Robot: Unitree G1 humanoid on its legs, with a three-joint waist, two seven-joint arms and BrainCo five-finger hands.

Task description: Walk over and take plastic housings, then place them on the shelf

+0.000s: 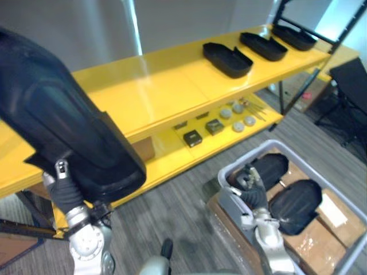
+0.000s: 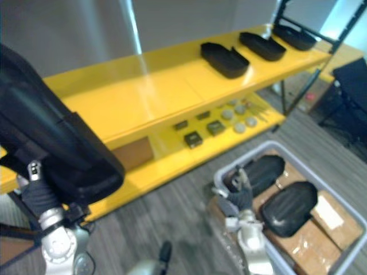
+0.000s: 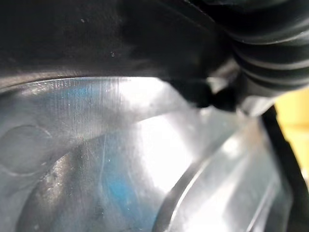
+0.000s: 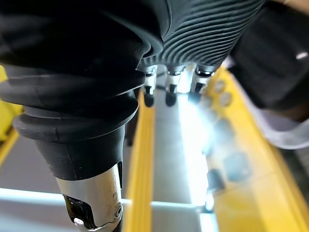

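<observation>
Here, the black plastic housing (image 1: pixel 63 114) is raised at 9 o'clock, over the near edge of the yellow shelf (image 1: pixel 155 91). The left hand (image 1: pixel 63 190) grips it by its lower edge, a finger showing in front of it. Three more housings (image 1: pixel 227 59) lie in a row on the top board toward 1 o'clock. At 4 o'clock a grey bin (image 1: pixel 241 162) holds two further housings (image 1: pixel 295 203). The right hand (image 1: pixel 252 192) hovers at the bin's near rim, fingers relaxed and holding nothing.

Left hand (image 1: pixel 64 186) up at left; right hand (image 1: pixel 252 193) low at right, fingers loosely straight.
</observation>
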